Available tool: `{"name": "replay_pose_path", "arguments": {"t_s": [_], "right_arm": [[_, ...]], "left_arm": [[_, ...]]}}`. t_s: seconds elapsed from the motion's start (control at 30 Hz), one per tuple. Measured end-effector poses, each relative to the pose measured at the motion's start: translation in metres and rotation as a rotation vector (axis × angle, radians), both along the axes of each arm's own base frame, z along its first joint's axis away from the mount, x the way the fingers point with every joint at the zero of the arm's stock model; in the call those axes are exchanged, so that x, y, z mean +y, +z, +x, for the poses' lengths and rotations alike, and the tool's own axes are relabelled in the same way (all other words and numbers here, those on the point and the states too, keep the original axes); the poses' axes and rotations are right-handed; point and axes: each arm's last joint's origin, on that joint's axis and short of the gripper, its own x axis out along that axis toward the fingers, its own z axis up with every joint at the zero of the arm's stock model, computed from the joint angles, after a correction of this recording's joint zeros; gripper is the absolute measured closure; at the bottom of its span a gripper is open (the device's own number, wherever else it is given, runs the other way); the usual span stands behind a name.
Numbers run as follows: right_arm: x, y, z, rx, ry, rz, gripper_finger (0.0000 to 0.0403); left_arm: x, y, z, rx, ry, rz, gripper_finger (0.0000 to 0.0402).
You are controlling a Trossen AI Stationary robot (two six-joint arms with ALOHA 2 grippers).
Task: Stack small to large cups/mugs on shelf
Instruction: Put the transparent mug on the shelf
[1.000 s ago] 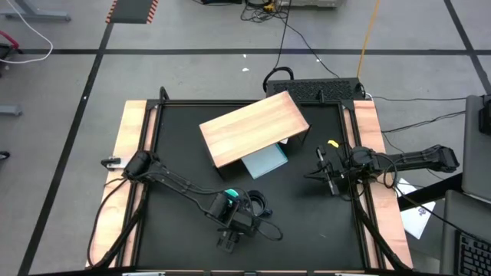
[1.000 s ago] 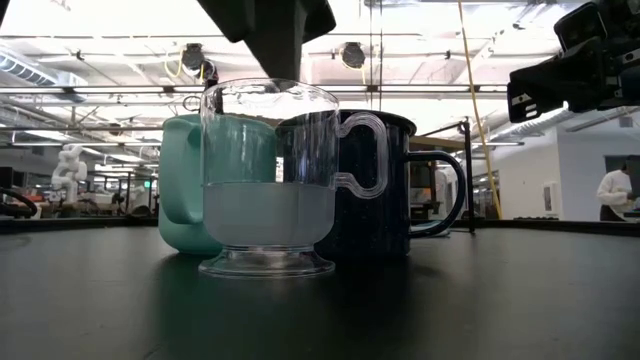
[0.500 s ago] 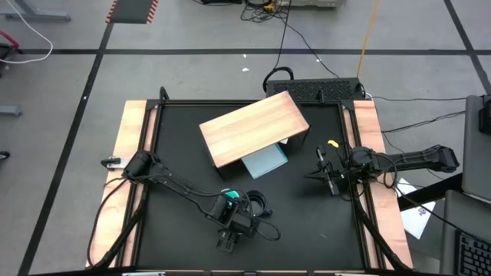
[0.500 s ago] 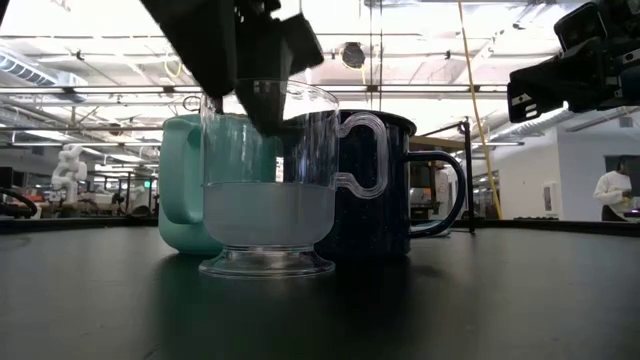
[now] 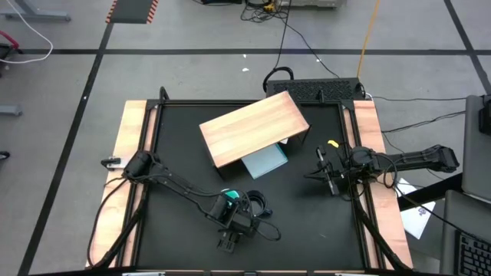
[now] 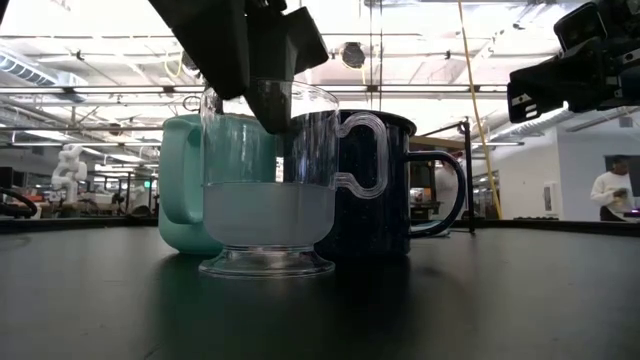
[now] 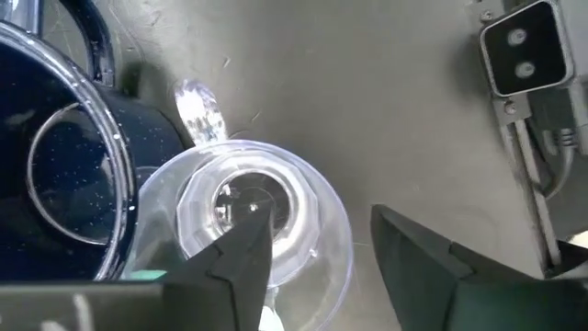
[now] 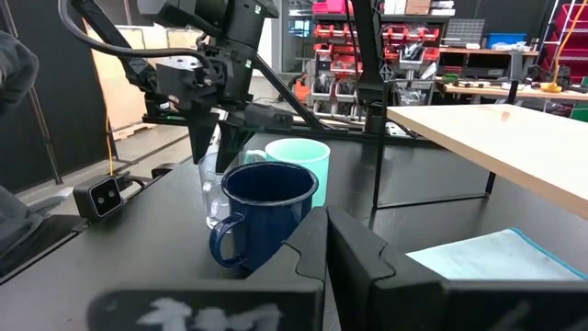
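Three cups stand close together on the black table near its front edge. They are a small clear glass cup (image 6: 268, 180), a turquoise mug (image 6: 185, 180) behind it and a navy blue speckled mug (image 6: 400, 180) beside it. My left gripper (image 7: 317, 239) is open above the glass cup (image 7: 276, 211), pointing down. One finger (image 6: 270, 100) dips inside the rim and the other stands outside the wall; I see no touch. My right gripper (image 5: 322, 170) is shut and empty near the table's right edge. The wooden shelf (image 5: 253, 126) stands at the far middle.
A pale blue-grey sheet (image 5: 265, 162) lies under the shelf's near edge. A small grey camera box (image 7: 519, 51) sits on the table by the cups. Dark cable loops (image 5: 262, 205) lie next to the left gripper. A person (image 6: 610, 190) shows in the room beyond.
My left gripper has come down over the glass cup, so one finger now reaches inside its rim. The cups have not moved.
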Motion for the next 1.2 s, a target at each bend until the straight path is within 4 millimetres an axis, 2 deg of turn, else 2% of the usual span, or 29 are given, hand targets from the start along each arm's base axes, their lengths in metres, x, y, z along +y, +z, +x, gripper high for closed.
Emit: {"name": "replay_pose_path", "arguments": {"t_s": [0.27, 0.57, 0.8, 1.0, 1.2], "right_arm": [[0.0, 0.0, 0.0, 0.0, 0.0, 0.0, 0.0403], [0.0, 0.0, 0.0, 0.001, 0.0, 0.0, 0.0403], [0.0, 0.0, 0.0, 0.0, 0.0, 0.001, 0.0403], [0.0, 0.0, 0.0, 0.0, 0.0, 0.0, 0.0403], [0.0, 0.0, 0.0, 0.0, 0.0, 0.0, 0.0403]], "left_arm": [[0.003, 0.0, 0.001, -0.004, 0.003, 0.008, 0.0288], [0.003, 0.0, 0.001, -0.011, -0.03, 0.018, 0.033], [0.001, 0.001, 0.003, -0.021, -0.034, -0.024, 0.0394], [-0.003, 0.002, 0.001, -0.009, -0.101, -0.079, 0.0397], [-0.008, 0.011, -0.003, 0.009, -0.158, -0.044, 0.0399]]}}
